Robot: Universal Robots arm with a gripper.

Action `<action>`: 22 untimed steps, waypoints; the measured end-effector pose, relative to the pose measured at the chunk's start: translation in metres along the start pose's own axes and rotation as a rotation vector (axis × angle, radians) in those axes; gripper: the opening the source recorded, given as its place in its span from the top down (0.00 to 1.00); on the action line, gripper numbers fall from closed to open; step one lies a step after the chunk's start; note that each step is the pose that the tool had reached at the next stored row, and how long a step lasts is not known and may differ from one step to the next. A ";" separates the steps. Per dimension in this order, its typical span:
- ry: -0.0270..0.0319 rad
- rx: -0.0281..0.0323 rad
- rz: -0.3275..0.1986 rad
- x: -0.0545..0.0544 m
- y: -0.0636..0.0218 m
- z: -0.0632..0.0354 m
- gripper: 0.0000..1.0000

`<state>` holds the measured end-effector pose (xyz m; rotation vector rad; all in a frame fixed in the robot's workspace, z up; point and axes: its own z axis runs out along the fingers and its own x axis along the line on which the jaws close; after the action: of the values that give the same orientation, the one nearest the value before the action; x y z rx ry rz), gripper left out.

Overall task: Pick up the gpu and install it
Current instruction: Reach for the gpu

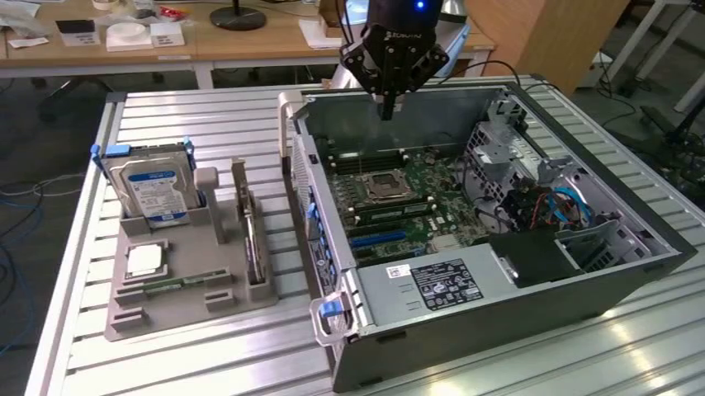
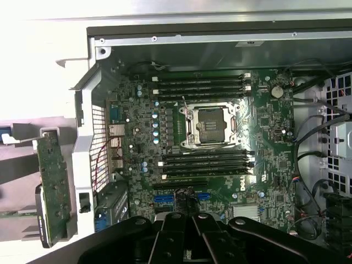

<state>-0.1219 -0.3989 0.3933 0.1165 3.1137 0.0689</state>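
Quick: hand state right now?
Hand: closed, nothing held, above the open computer case; gpu sits in the grey rack.

A silver ribbed aluminium tabletop spans the foreground, with bright glare on its slats toward the exterior view's right. Behind it stands a long light wooden desk carrying white papers and a round black stand base. A brown wooden cabinet panel rises beside it. Blue cables trail over dark grey floor at the exterior view's left.
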 end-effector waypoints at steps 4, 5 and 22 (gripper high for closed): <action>0.0000 0.0000 0.000 0.005 -0.0003 -0.0001 0.89; 0.0000 0.0000 0.000 0.006 -0.0004 -0.0001 0.89; -0.0001 0.0000 0.002 0.034 -0.0026 -0.0002 0.89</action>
<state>-0.1559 -0.3989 0.3925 0.1197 3.1135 0.0688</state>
